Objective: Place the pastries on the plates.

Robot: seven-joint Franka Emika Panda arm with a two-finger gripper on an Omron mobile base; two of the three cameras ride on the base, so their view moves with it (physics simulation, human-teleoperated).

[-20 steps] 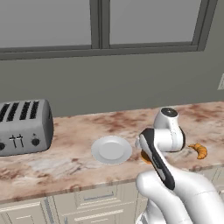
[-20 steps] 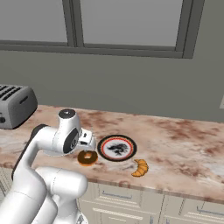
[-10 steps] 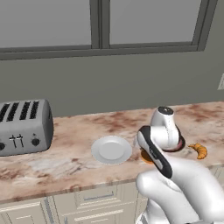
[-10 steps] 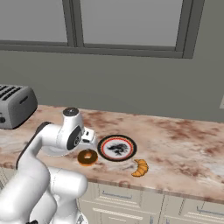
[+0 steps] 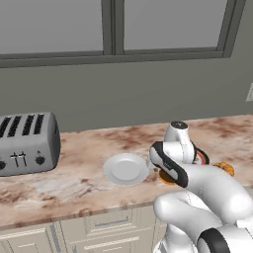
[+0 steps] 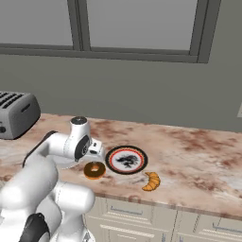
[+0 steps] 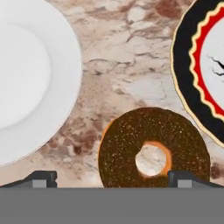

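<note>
Brown-glazed donut (image 7: 152,148) flat on counter btwn white plate (image 7: 30,74) (left) & black-red rim plate (image 6: 126,159) (right); croissant (image 6: 151,181) near-right of rimmed plate.

**Lighting and image quality of the rendered views**

Illumination was even and diffuse, with no single evident source. The marbled surface (image 5: 74,183) was moderately bright, the wall behind it dim grey. Shadows were faint; the white plate (image 7: 26,87) carried soft shading without glare. The donut (image 7: 151,148) appeared slightly coarse and pixelated in the hand view. Edges showed no visible distortion.

White arm (image 5: 207,190), dark joints
</note>
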